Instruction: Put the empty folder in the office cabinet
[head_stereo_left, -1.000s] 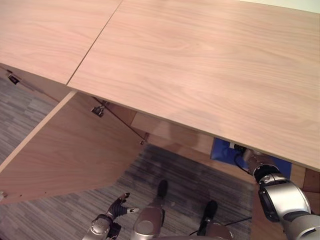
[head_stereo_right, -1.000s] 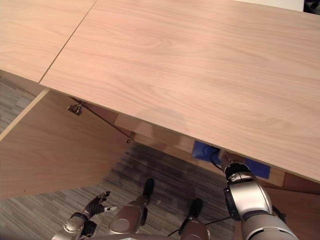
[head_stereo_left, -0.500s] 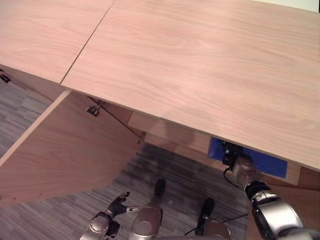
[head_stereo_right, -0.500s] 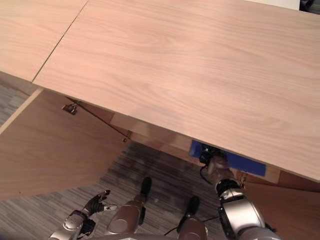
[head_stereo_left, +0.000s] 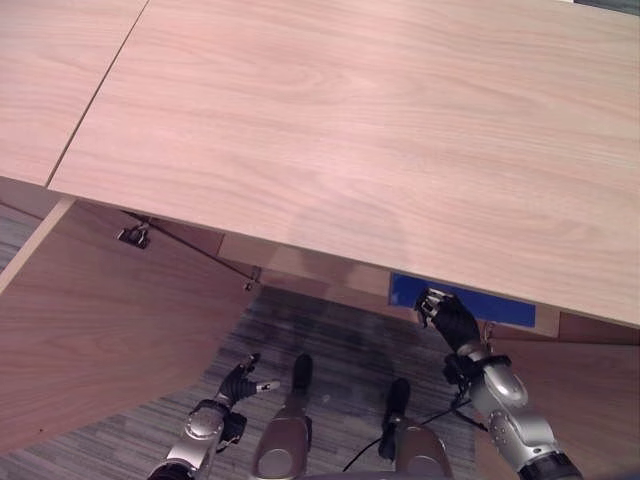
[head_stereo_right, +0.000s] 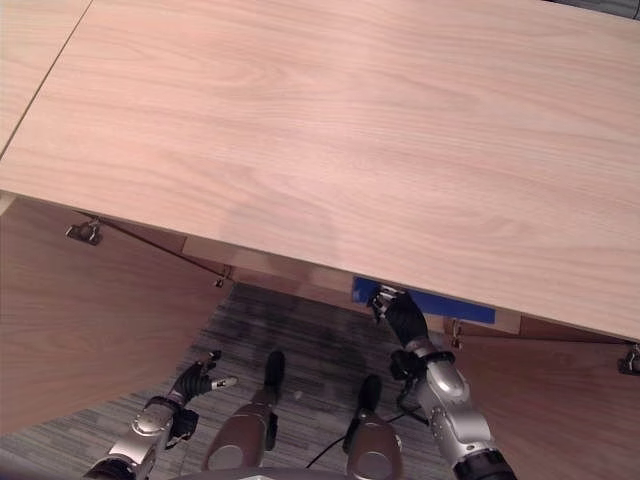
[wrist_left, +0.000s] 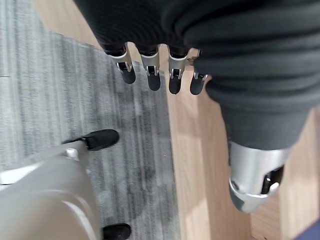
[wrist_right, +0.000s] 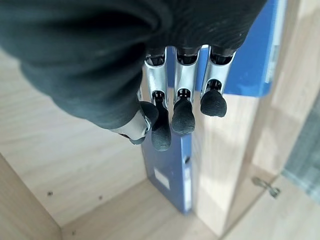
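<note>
**Blue folder standing inside the cabinet, my right hand just in front of a second one**

One blue folder (wrist_right: 172, 175) stands inside the office cabinet (wrist_right: 75, 165), upright on its lower edge on the cabinet's wooden floor. Its narrow spine faces out towards me and carries a small pale label. Its long axis runs vertically, and its flat faces run from near to far into the compartment. It sits just beside a vertical wooden panel (wrist_right: 220, 165) on one side, with open space on the other side. From my head I see a second blue folder, lying flat above it, as a blue strip (head_stereo_left: 465, 300) under the near edge of the wooden top (head_stereo_left: 350, 130), right of centre.

My right hand (head_stereo_left: 447, 315) is raised just in front of that blue strip. In my right wrist view my fingers (wrist_right: 182, 112) are curled nearly shut in a row with the thumb beside them, holding nothing. I cannot tell whether their tips touch the folder.

My left hand (head_stereo_left: 238, 383) hangs low on the near left, over the grey striped carpet (head_stereo_left: 340, 340). Its fingers (wrist_left: 150, 75) are relaxed and empty in my left wrist view.

Two cabinet doors stand open. One (head_stereo_left: 110, 330) swings out at the left, with a metal hinge (head_stereo_left: 132, 236) near its upper edge. The other (head_stereo_right: 560, 400) is at the right. The wooden top shows one seam (head_stereo_left: 95, 90) at its far left, splitting it into two panels.
</note>
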